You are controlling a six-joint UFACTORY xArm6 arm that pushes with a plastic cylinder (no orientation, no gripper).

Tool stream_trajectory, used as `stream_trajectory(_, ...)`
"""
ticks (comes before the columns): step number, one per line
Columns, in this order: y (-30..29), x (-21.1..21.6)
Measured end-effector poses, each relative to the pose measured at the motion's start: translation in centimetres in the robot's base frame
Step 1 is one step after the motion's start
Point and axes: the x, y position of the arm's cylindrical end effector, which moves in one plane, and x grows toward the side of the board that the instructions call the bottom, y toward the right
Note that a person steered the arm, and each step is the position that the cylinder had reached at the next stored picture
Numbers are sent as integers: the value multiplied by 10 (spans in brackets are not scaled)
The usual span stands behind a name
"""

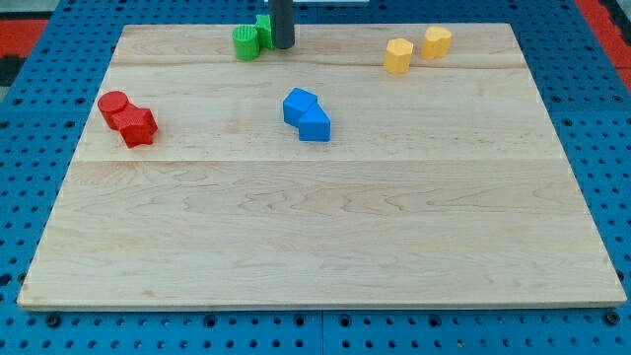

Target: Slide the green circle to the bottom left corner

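Note:
The green circle sits near the board's top edge, left of centre. A second green block lies right behind it, touching it, partly hidden by the rod; its shape cannot be made out. My tip is just to the right of the green circle, close beside the green blocks. The bottom left corner of the wooden board lies far from them.
A red circle and a red block touch at the left. Two blue blocks touch near the centre. Two yellow blocks sit at the top right. Blue pegboard surrounds the board.

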Motion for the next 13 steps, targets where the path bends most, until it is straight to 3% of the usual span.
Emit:
stream_trajectory(1,67,-5)
stream_trajectory(2,60,-38)
stream_trajectory(5,-62,-38)
stream_trajectory(13,-120,-40)
